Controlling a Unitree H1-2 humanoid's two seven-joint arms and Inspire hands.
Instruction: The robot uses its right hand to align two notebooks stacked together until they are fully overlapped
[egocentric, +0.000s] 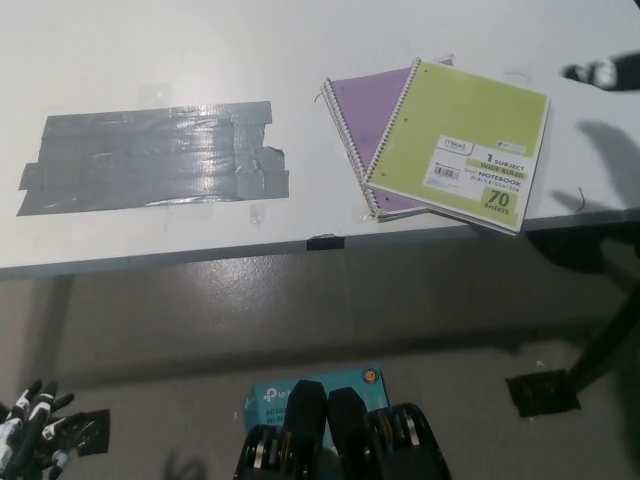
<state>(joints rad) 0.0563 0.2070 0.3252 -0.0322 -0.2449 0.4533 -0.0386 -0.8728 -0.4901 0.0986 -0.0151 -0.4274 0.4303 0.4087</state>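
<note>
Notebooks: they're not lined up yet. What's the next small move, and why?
Probably bring the right hand down beside the green notebook. That notebook lies skewed over the purple notebook, leaving a purple strip bare on the left. Only a bit of the right hand shows at the table's right edge, off both; the left hand rests low, away from the table.
</note>
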